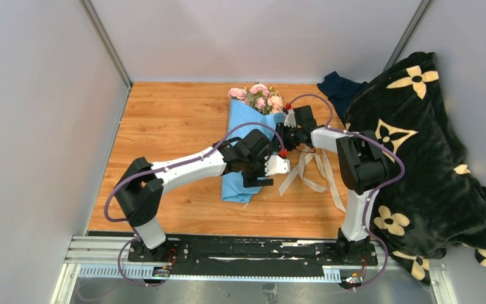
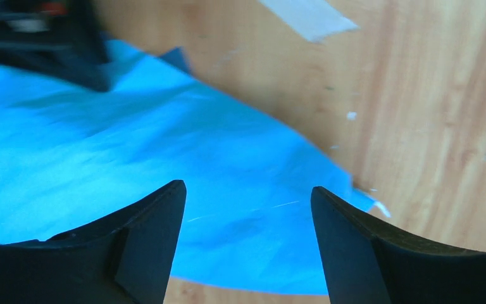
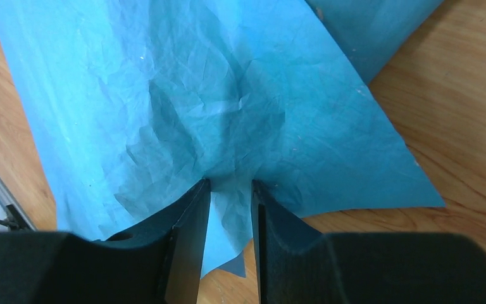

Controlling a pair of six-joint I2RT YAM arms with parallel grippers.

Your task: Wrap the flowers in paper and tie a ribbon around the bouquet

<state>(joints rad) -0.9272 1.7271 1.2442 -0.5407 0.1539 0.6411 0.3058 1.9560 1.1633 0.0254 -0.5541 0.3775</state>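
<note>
The bouquet lies on the table in the top view. Its pink flowers (image 1: 257, 96) point to the far side, and the light blue paper (image 1: 237, 180) runs down toward the near edge. My right gripper (image 1: 283, 135) is at the paper's right edge below the flowers. In the right wrist view this gripper (image 3: 231, 187) is part open over the paper (image 3: 196, 95), and creases run into its tips. My left gripper (image 1: 261, 178) hovers over the lower part of the paper (image 2: 133, 158). This left gripper (image 2: 247, 190) is open and empty. The cream ribbon (image 1: 308, 177) lies loose to the right.
A black blanket with cream flower shapes (image 1: 430, 158) covers the table's right side, and a dark blue cloth (image 1: 340, 85) lies behind it. Grey walls close in the wooden table (image 1: 164, 126) at the left and the back. An end of the ribbon (image 2: 310, 16) shows beyond the paper.
</note>
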